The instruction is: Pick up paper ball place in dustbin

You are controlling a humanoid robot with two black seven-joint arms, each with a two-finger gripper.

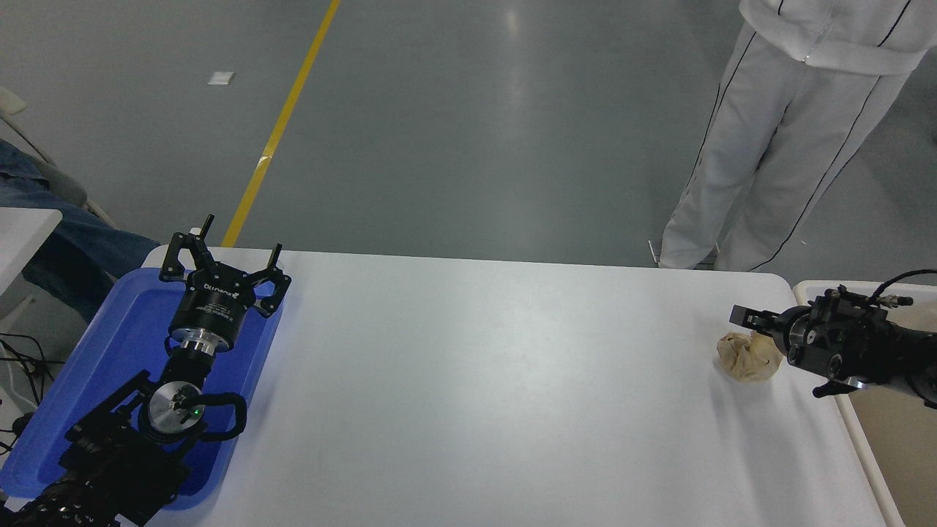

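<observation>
Grey polished floor with one yellow line ran behind a single white table [468, 380]. At the far left lay one shallow blue tray [95, 366], and over it the left gripper [223, 252] sat parked, its fingers spread wide and holding nothing.

Toward the right edge of the table rested the one paper ball [743, 357], a tan crumpled wad, on the surface. The right gripper [750, 326] reached in from the right, still above the ball and coming down, one dark fingertip showing just above and behind the wad and the wrist body covering its right side. Whether that gripper was spread or closed could not be told, but it was not yet touching the paper. Just beyond the table's right edge stood one cream dustbin [864, 454], only its left rim and part of its inside in view; nothing could be seen in that part. One person in white clothes [768, 146] stood past the far right corner.

By my reading the task was at its grasping step: the ball was not lifted. Closing on it, carrying it the short way right and dropping it in the bin were all left.
</observation>
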